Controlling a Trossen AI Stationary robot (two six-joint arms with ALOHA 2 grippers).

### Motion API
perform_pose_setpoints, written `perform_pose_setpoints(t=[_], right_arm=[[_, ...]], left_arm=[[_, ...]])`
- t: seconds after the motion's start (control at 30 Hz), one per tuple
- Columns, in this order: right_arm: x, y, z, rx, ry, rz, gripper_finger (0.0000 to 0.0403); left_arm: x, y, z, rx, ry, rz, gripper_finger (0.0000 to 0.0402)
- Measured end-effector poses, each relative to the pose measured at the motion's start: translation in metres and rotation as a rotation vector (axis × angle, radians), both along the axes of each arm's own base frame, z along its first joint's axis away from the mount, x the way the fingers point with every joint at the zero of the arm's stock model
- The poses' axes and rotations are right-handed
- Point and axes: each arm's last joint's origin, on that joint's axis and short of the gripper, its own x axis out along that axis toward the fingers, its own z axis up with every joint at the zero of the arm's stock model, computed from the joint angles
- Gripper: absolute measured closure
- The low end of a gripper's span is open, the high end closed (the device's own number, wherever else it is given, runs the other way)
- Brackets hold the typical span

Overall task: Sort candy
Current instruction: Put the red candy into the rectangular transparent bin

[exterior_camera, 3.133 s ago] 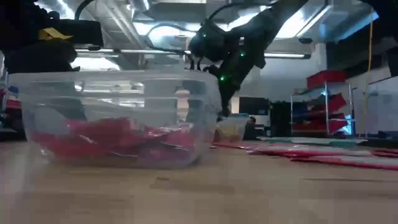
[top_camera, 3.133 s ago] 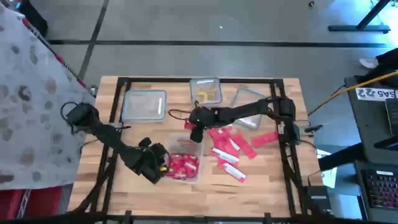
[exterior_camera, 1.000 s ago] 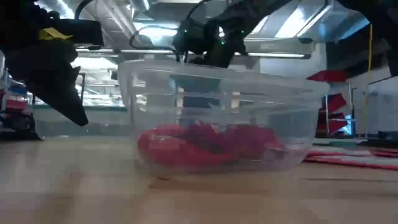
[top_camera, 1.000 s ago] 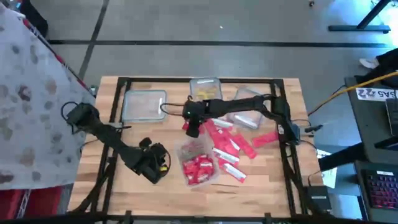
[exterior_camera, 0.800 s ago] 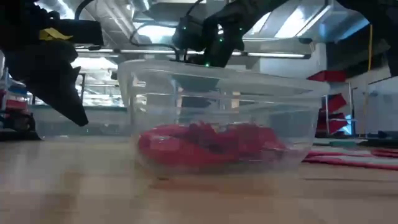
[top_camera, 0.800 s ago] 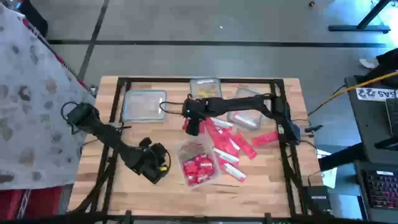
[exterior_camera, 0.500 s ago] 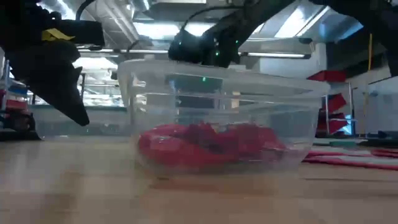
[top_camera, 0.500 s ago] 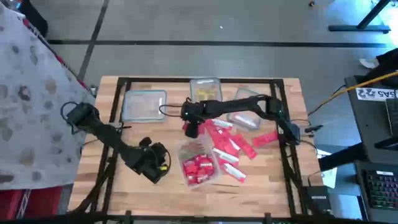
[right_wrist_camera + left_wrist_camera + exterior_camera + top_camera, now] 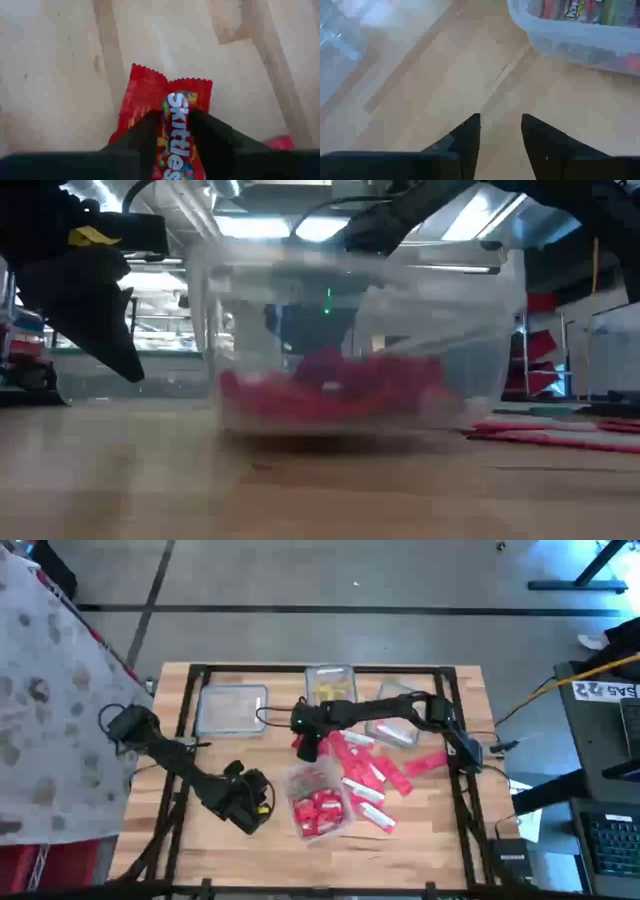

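A pile of flat red candy packets (image 9: 365, 772) lies on the wooden table right of centre. More red candy fills a clear tub (image 9: 320, 802) near the front. My right gripper (image 9: 308, 745) is low at the pile's left end, shut on a red Skittles packet (image 9: 172, 95). My left gripper (image 9: 248, 805) hovers open over bare wood, left of the tub, nothing between its fingers (image 9: 470, 132). In the low view the right gripper (image 9: 320, 330) shows dimly behind the tub (image 9: 350, 350). My right gripper pinches the red packet between its two fingers (image 9: 147, 135), on its two long edges near one crimped end (image 9: 176, 107). The fingers slant steeply down from above and lie across the packet. The packet lies on the table, bunched narrow between them.
At the far edge stand a clear tub with yellow pieces (image 9: 330, 688), a clear tub (image 9: 232, 708) to its left and another (image 9: 395, 715) to its right. A single red packet (image 9: 428, 762) lies near the right rail. Bare wood lies at the front left.
My right gripper has closed further at the left end of the red pile; in the low view it shows behind the tub's wall.
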Motion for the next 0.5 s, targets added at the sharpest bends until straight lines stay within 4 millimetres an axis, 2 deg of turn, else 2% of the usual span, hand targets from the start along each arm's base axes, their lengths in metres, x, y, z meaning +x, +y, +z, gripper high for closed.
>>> perform_pose_setpoints(t=[0.1,0.3,0.5], right_arm=[[0.000,0.000,0.000,-0.005,0.002,0.002,0.0388],[-0.002,0.000,0.010,-0.043,-0.014,-0.019,0.0393],[-0.006,0.000,0.043,-0.107,-0.080,-0.037,0.0399]], left_arm=[[0.000,0.000,0.000,0.000,0.000,0.000,0.0273],[0.000,0.000,0.000,0.000,0.000,0.000,0.0273],[0.000,0.000,0.000,0.001,0.001,0.000,0.0273]])
